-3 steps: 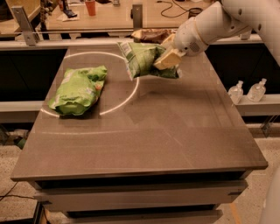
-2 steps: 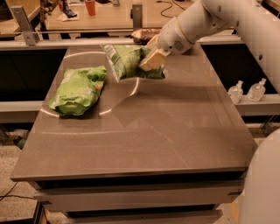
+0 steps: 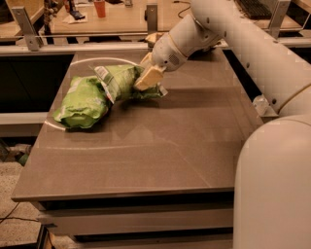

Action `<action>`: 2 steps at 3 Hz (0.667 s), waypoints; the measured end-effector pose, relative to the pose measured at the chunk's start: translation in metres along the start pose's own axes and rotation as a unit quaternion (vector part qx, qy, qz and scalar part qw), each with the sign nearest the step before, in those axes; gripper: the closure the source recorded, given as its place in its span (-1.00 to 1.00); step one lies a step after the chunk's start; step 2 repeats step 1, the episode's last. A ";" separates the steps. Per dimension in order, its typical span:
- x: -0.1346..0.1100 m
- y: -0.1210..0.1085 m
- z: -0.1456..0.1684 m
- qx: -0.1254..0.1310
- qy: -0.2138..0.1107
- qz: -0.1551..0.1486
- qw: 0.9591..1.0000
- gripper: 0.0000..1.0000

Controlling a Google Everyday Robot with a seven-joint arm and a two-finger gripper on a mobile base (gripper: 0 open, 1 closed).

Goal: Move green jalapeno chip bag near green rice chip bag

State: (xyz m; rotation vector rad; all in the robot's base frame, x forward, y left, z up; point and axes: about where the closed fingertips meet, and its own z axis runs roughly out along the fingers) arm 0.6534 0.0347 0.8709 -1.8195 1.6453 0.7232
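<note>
The green jalapeno chip bag (image 3: 121,81), pale green with a white sealed end, is held tilted in my gripper (image 3: 147,78), which is shut on its right part. Its left end touches or overlaps the green rice chip bag (image 3: 82,102), a puffy bright lime-green bag lying at the table's left. My white arm reaches in from the upper right, over the far middle of the table.
The brown table (image 3: 160,146) has its front edge near the bottom and its left edge beside the rice bag. A brown-and-yellow bag (image 3: 154,37) lies at the far edge behind my gripper. A wooden bench with a red cup (image 3: 100,8) stands beyond. Bottles (image 3: 260,104) stand at the right.
My gripper has carried the jalapeno bag left and down, from the far middle of the table to right beside the rice bag.
</note>
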 end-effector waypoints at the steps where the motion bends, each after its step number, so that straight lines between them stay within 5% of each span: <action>1: 0.000 0.000 0.003 -0.004 0.000 -0.001 1.000 1.00; 2: 0.000 0.000 0.003 -0.004 0.000 -0.001 1.000 1.00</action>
